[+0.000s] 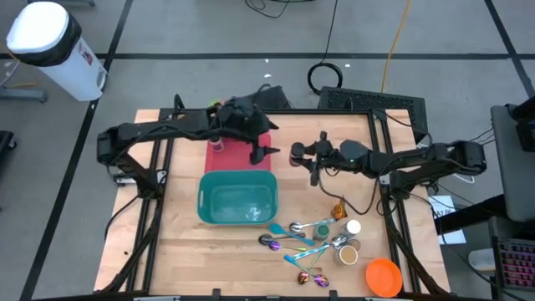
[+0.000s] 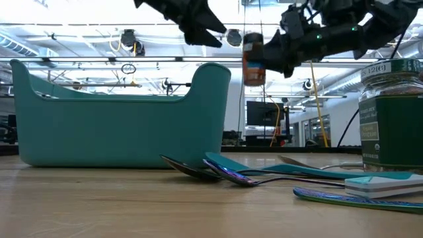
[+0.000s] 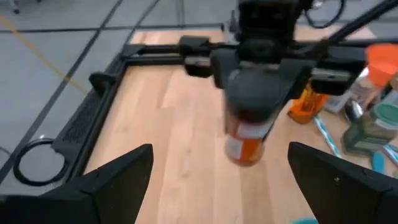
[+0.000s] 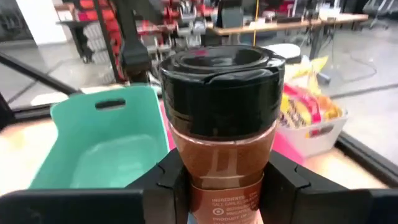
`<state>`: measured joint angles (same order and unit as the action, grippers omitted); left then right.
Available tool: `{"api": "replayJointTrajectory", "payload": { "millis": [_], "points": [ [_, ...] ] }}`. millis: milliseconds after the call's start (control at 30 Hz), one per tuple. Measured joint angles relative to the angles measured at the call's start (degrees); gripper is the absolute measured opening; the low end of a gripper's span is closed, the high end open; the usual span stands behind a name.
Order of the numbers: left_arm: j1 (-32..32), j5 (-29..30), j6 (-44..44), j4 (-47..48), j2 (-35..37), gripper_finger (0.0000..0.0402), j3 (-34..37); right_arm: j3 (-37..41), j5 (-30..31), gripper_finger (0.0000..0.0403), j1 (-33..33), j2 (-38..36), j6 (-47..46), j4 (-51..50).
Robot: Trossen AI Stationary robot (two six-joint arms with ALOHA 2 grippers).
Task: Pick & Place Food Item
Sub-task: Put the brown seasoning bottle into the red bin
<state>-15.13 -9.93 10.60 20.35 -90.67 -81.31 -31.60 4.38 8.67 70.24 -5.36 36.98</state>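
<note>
Right wrist view shows my right gripper [image 4: 221, 186] clenched on the upright spice jar [image 4: 221, 118], teal bin [image 4: 99, 149] just beyond.

Two dark jointed arms — black pincers (matte)

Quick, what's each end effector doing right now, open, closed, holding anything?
Left end effector: open, holding nothing.
Right end effector: closed on the spice jar, held above the table.
</note>
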Motion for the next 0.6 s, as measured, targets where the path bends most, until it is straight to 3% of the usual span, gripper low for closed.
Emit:
{"api": "replayJointTrajectory", "payload": {
  "millis": [167, 500, 600],
  "points": [
    [1.35, -0.44, 1.17, 1.29, -4.7, 0.0381, -5.57, -2.58, -1.21, 0.0121, -0.48, 3.63, 0.03, -0.36],
    [2.43, -0.86, 2.36, 0.55, -9.74, 0.0381, -6.22, -3.25, -1.72, 0.0121, -0.5, 5.68, 0.02, -0.88],
    [2.25, -4.32, 2.42, 1.05, -10.01, 0.0381, -6.22, -3.25, -1.73, 0.0121, -0.5, 5.68, 0.02, -0.99]
  ]
}}
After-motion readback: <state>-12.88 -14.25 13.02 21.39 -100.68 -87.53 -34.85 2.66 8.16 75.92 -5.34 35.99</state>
